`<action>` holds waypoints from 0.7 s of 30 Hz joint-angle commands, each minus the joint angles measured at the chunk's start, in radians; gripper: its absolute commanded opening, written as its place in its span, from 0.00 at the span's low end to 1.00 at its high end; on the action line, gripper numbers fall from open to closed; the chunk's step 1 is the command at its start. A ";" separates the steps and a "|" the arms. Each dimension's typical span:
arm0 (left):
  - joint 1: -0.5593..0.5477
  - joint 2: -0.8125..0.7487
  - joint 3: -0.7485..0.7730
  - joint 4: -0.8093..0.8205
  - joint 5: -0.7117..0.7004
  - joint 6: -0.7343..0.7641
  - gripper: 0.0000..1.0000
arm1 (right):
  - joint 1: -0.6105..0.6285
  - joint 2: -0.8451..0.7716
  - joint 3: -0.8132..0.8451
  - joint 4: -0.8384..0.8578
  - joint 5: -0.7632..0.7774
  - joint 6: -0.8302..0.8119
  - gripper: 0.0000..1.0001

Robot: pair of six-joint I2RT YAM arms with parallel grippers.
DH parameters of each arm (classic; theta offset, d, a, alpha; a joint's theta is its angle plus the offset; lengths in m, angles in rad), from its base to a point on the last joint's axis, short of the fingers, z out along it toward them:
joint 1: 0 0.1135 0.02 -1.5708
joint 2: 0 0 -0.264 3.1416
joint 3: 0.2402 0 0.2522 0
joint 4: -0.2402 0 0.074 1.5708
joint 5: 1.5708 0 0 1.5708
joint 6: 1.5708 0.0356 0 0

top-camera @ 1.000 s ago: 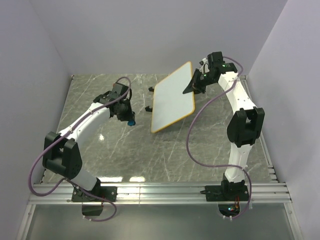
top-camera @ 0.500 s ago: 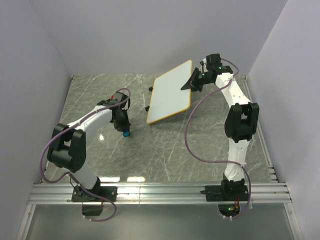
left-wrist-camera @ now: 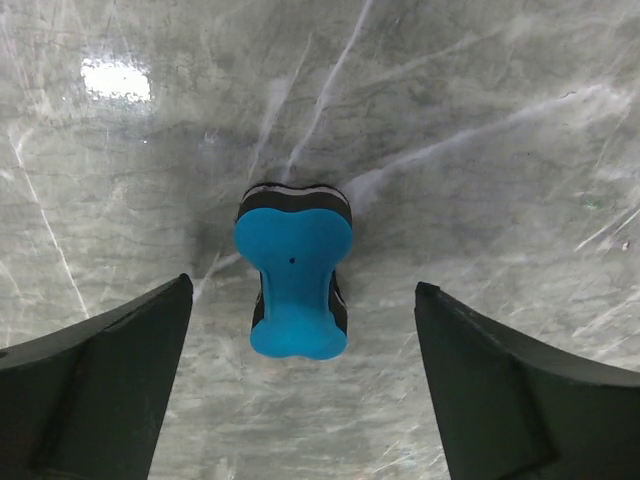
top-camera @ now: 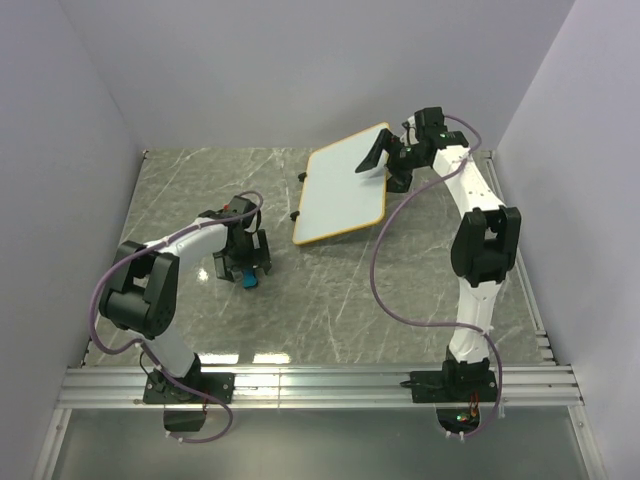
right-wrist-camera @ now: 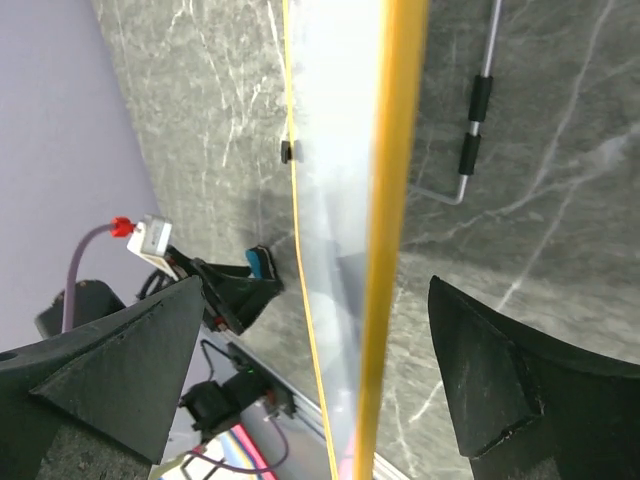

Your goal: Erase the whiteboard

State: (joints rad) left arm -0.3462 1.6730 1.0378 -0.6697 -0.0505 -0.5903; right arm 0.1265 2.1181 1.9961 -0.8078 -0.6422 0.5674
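- Sitting at the back middle of the worktop (top-camera: 330, 300), the whiteboard (top-camera: 345, 195) is tilted, its white face turned up toward the overhead camera. I can make out no marks on that face.
- A thin wire stand (right-wrist-camera: 470, 150) shows beside the board in the right wrist view. It probably accounts for the tilt, though where it meets the board is hidden.
- The right gripper (top-camera: 386, 166) has its 2 fingers spread wide, 1 on each side of the board's orange edge. Neither seems to press on the edge, so I judge the board to be resting on its own support, not held in a grasp.
- That straddling pose looks like steadying work, close enough to clamp the frame if the board needs holding.
- Well apart from the board, to its left, the blue eraser (left-wrist-camera: 293, 270) lies on the worktop.
- The left gripper (top-camera: 242, 262) hovers right above it with its fingers apart, 1 on either side and touching nothing. They line up across the eraser's narrow waist, likely the easiest place to pinch.
- With a clean-looking board and a free eraser, the wiping may be finished, but these views cannot settle that.
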 commanded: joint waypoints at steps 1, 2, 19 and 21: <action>0.003 -0.008 0.024 0.006 -0.020 0.000 0.98 | 0.001 -0.147 -0.026 0.015 0.044 -0.058 1.00; 0.003 -0.013 0.033 0.001 -0.025 0.003 1.00 | 0.001 -0.193 -0.064 0.024 0.056 -0.060 1.00; 0.003 -0.288 0.415 -0.143 -0.216 -0.012 0.99 | -0.168 -0.636 -0.387 0.143 0.285 -0.038 1.00; 0.003 -0.308 0.461 -0.162 -0.250 -0.025 0.99 | -0.168 -0.688 -0.416 0.162 0.271 -0.037 1.00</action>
State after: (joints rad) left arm -0.3462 1.4162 1.4265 -0.7895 -0.2276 -0.5961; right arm -0.0513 1.5021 1.6142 -0.7128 -0.3740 0.5442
